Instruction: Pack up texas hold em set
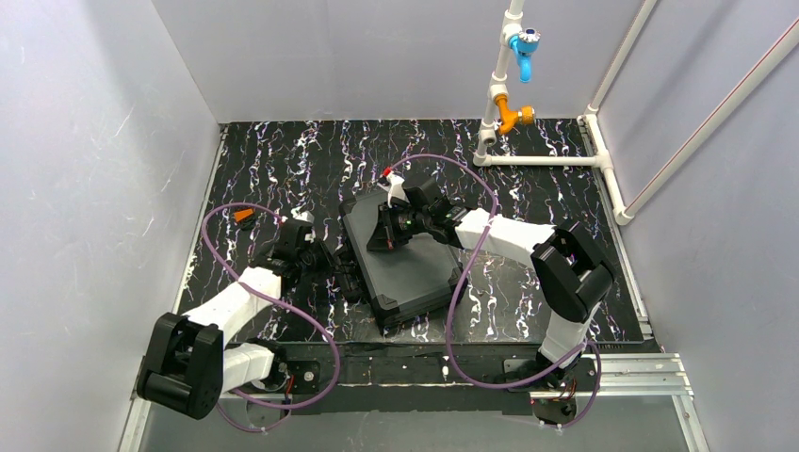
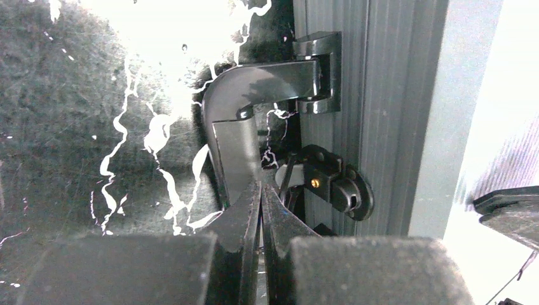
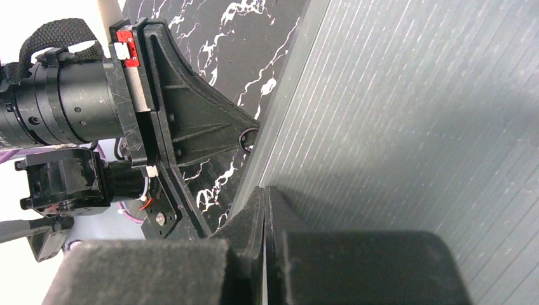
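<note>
— Left arm (image 1: 231, 306) sits nearest. On the table (image 1: 283, 151)?
— Closed black case (image 1: 415, 278), lying askew at the middle of it.
— Right tool (image 3: 266, 206)?
— Clenched, empty, tips at the lid's (image 3: 413, 127) edge.
— Left tool (image 2: 260, 203)?
— Clenched too, empty, just beside the case's handle (image 2: 254, 79).

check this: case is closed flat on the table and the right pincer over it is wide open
No: the right pincer is shut, as the right wrist view shows. The case is closed, flat on the table.
</note>
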Available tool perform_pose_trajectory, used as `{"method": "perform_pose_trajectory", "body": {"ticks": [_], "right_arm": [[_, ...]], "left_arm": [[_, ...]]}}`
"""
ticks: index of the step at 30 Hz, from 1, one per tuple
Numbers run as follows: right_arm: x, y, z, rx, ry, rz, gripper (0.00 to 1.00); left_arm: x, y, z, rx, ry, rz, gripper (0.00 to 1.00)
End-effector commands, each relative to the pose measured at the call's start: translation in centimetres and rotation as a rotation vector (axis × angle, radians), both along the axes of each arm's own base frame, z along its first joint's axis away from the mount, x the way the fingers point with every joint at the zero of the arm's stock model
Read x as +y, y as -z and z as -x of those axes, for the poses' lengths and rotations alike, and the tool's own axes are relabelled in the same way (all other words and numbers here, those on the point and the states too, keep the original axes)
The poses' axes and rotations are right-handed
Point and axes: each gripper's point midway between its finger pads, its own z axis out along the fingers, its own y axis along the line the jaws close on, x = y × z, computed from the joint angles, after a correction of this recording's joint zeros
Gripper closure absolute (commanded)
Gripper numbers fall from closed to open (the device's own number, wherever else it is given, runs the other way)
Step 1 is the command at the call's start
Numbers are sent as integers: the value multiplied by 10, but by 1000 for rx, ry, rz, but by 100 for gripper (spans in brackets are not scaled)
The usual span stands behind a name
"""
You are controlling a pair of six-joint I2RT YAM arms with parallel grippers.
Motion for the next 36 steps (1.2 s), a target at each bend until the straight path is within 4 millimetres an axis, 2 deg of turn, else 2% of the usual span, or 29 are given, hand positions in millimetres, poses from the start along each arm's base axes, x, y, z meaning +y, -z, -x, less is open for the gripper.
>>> {"method": "perform_pose_trajectory", "body": {"ticks": [1, 17, 24, 36], "right_arm": [[-83, 131, 56, 239, -3, 469, 99], [-84, 134, 57, 241, -7, 472, 99], [-84, 134, 57, 242, -10, 472, 99], [-84, 135, 57, 243, -11, 473, 99]], "left_arm": [[-10, -12, -10, -27, 11, 49, 100], [-27, -21, -22, -28, 29, 115, 100], [-31, -20, -22, -25, 43, 116, 100], [-42, -33, -19, -37, 56, 119, 100]]}}
